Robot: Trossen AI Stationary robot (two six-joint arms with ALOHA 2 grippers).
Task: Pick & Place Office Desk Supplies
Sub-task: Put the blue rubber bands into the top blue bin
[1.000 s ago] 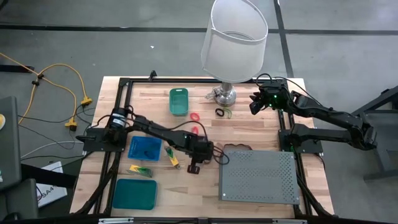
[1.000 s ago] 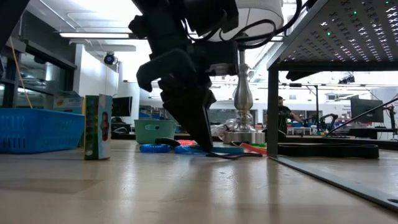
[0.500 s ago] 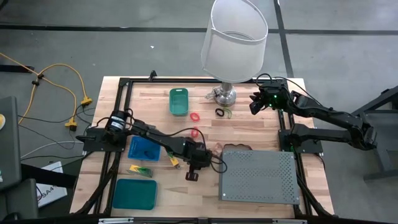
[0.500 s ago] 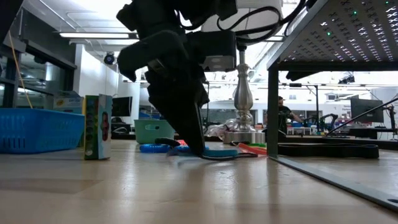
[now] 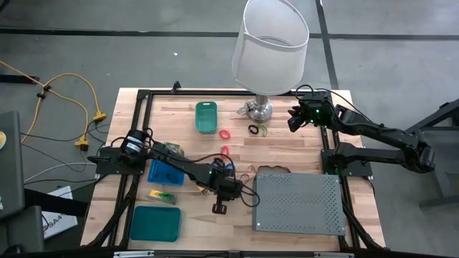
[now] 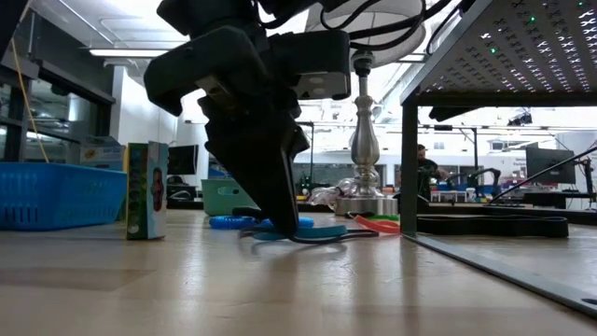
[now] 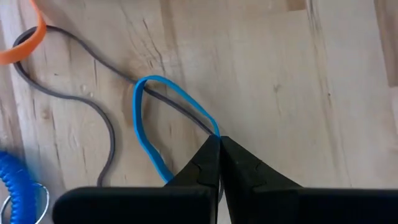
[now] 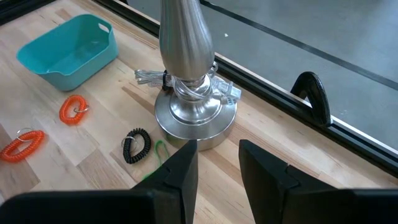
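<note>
- Left claw (image 7: 219,138), near the table's (image 5: 287,150) middle beside the grey perforated box (image 5: 297,203), is clamped on a blue rubber band (image 7: 144,118) lying on the wood.
- Right claw (image 8: 217,149) waits with fingers apart by the lamp base (image 8: 196,115), near a black coil ring (image 8: 136,145).

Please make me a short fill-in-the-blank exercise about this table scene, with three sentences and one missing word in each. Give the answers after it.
1. The left gripper is shut on a thin rubber band whose colour is ____.
2. The right gripper hangs with open fingers near the chrome base of the ____.
3. In the right wrist view, the small teal bin on the wood holds ____.

Missing words: blue; lamp; nothing
</note>
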